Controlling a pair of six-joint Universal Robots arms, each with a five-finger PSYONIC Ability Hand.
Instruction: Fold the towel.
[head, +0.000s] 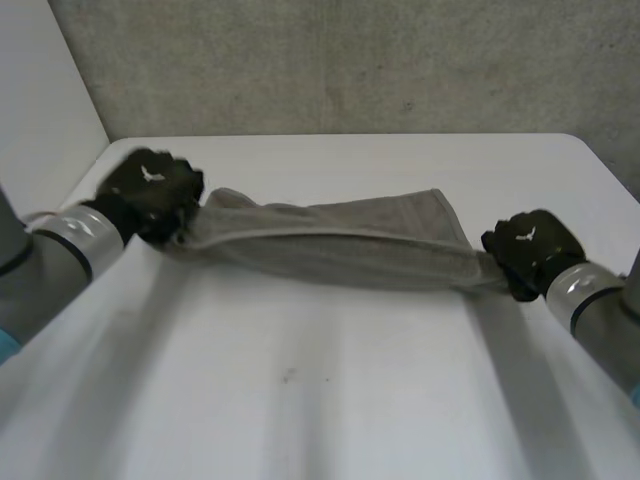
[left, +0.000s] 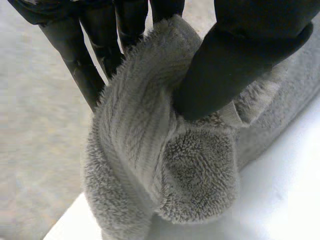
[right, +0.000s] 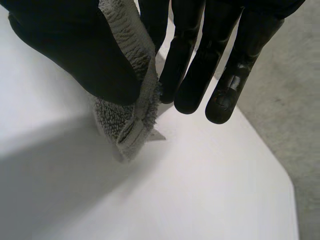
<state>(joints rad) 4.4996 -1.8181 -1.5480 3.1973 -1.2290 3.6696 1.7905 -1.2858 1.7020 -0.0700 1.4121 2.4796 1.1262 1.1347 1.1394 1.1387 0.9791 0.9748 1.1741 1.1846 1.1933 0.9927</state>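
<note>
A grey towel (head: 340, 245) hangs stretched between my two hands above the white table (head: 330, 400), bunched into a long band. My left hand (head: 150, 192) grips its left end; in the left wrist view the thumb (left: 235, 65) presses the thick towel (left: 165, 165) against the fingers (left: 80, 65). My right hand (head: 530, 250) holds the right end; in the right wrist view the thumb (right: 80, 50) pinches a corner of the towel (right: 130, 115) against the fingers (right: 195, 70).
The table's far edge (head: 340, 137) meets a grey concrete wall (head: 350, 60). A white panel (head: 40, 90) stands at the left. In the right wrist view the table's rounded corner (right: 280, 170) borders grey floor (right: 300, 100).
</note>
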